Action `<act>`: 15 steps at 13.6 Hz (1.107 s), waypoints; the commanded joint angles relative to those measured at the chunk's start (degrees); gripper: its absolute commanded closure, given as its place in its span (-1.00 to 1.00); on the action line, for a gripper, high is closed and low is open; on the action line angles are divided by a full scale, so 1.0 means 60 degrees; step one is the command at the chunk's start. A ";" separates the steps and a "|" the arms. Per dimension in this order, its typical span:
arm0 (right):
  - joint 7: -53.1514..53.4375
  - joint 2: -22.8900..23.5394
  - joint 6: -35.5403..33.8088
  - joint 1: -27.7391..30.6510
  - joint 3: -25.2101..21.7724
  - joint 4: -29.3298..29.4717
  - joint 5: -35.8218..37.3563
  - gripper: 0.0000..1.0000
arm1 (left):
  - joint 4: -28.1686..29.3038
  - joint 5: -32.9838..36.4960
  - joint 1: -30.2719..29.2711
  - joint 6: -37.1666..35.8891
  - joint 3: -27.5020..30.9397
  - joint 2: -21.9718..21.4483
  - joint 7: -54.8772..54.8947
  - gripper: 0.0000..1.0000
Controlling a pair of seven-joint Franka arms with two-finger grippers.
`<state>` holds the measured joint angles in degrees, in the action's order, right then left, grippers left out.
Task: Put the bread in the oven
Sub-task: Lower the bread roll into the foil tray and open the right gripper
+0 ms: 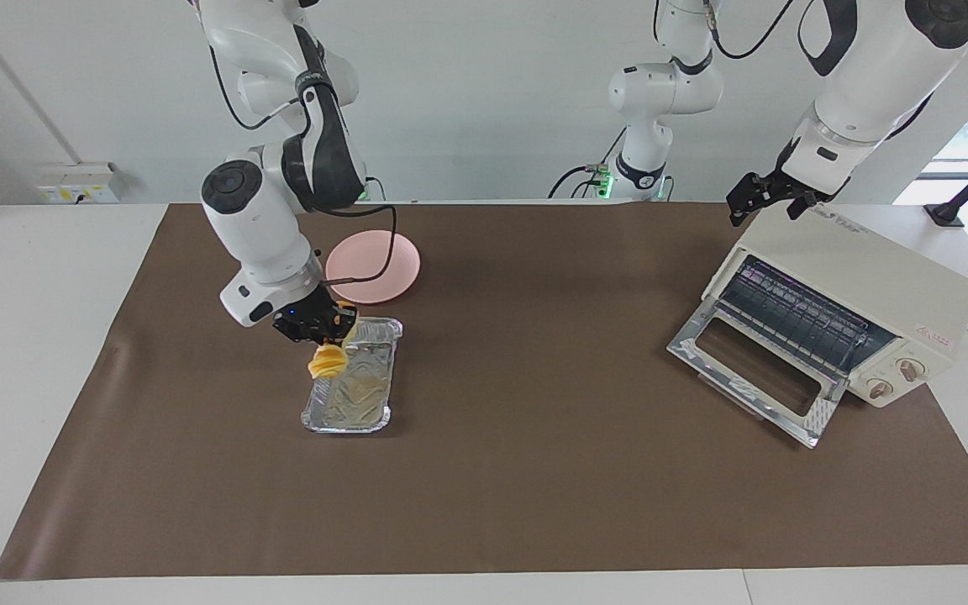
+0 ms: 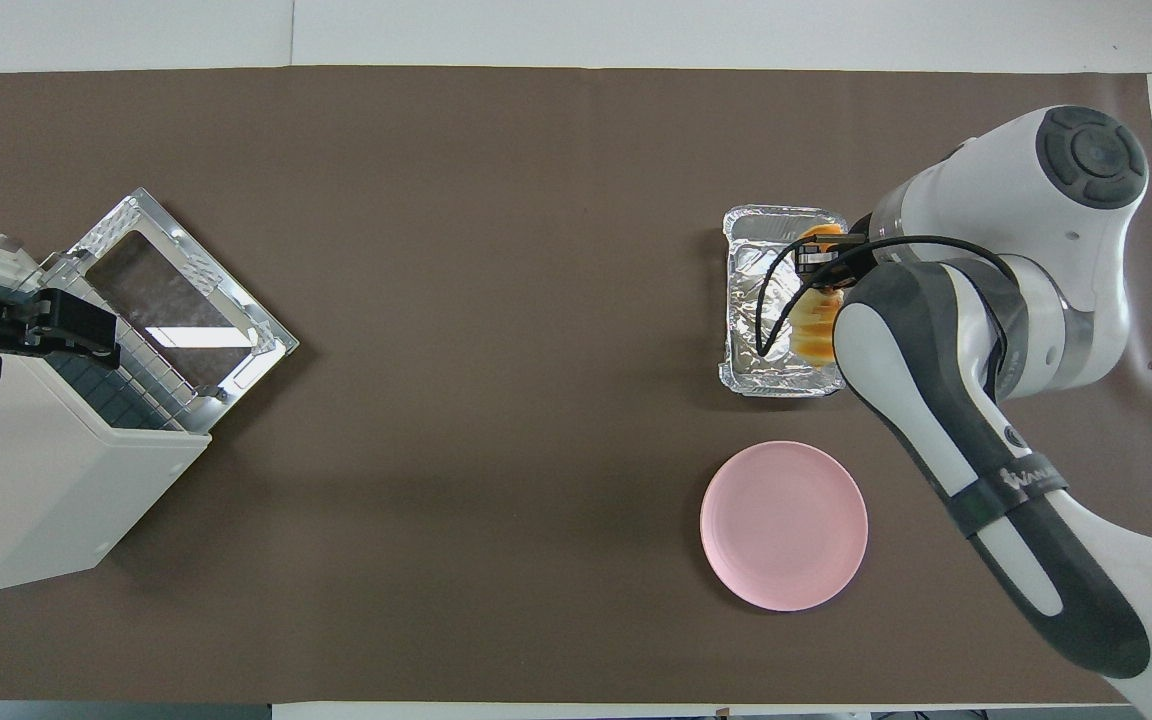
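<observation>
The golden ridged bread (image 1: pixel 327 362) hangs from my right gripper (image 1: pixel 324 339), which is shut on its upper end just above the crinkled foil tray (image 1: pixel 364 397). From overhead, the bread (image 2: pixel 816 328) shows over the tray (image 2: pixel 764 300) beneath the right gripper (image 2: pixel 822 262). The cream-white oven (image 1: pixel 858 277) stands at the left arm's end of the table, its glass door (image 1: pixel 753 370) folded down and the wire rack showing. My left gripper (image 1: pixel 765 198) waits open over the oven's top near its back corner; overhead it (image 2: pixel 48 326) shows above the oven (image 2: pixel 36 480).
A round pink plate (image 1: pixel 373 266) lies bare on the brown mat, nearer to the robots than the foil tray; overhead the plate (image 2: pixel 784 525) shows below the tray. The oven door (image 2: pixel 181 290) juts out toward the mat's middle.
</observation>
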<state>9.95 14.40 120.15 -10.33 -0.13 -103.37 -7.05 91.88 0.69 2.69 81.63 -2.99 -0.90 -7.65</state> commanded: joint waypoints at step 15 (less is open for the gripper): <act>-0.0266 0.0971 0.0602 -0.0300 -0.0022 -0.0072 -0.0085 -1.00 | -0.0006 -0.0086 0.0050 0.0091 -0.0204 -0.0217 0.0118 -1.00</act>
<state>9.95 22.66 126.75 -13.14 -0.08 -103.74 -7.42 91.69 0.69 2.72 81.67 -3.63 -1.04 -7.48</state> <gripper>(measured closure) 0.357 0.000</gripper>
